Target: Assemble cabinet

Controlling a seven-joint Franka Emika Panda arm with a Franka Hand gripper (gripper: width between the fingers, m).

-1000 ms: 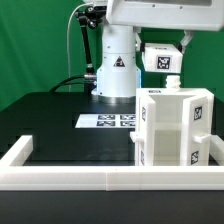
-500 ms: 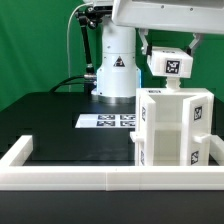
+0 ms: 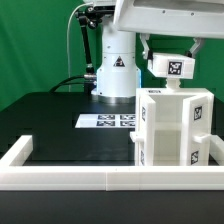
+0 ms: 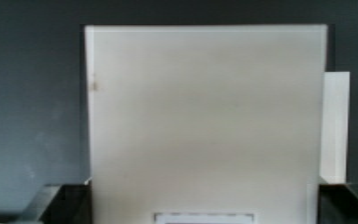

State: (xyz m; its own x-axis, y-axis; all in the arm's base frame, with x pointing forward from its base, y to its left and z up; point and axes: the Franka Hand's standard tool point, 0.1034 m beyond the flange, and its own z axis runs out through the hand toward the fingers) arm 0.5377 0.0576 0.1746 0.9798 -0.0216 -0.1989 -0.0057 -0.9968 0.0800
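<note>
Gripper clamped across a small tagged white panel, one finger on each side; over the last second the panel has come down and toward the exterior view's right, then nearly stopped; it now hangs just above the cabinet body, which stands on the black table at the exterior view's right; not seated yet; looks like alignment before lowering; wrist view mostly filled by the panel's face.

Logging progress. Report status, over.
Gripper shut on panel, above cabinet body, not yet seated. Marker board off to exterior view's left, not in the way.
</note>
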